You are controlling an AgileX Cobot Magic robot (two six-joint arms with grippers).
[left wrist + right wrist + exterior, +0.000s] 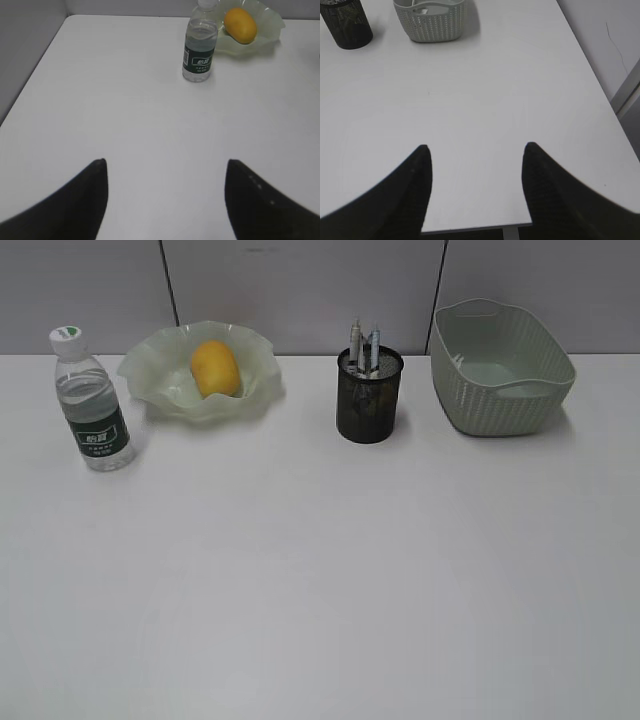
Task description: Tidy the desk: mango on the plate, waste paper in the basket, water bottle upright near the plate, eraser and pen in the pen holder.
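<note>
The yellow-orange mango [215, 369] lies in the wavy-rimmed pale green plate [160, 375] at the back left. Just left of the plate the water bottle [92, 400] stands upright, white cap on top. The black mesh pen holder [369, 395] holds pens [364, 346] sticking up; the eraser is not visible. The woven-pattern basket [502, 367] sits at the back right; the waste paper cannot be made out inside it. Neither arm shows in the exterior view. My left gripper [166, 162] hangs open over bare desk, well short of the water bottle [200, 44] and the mango [240, 25]. My right gripper [475, 146] is open above the desk's near edge.
The white desk [320, 580] ends at a grey partition wall behind the objects. In the right wrist view its front edge [475, 227] lies just under the fingers and its right edge [600, 95] borders a wall. The pen holder [346, 24] and basket [430, 21] stand far ahead.
</note>
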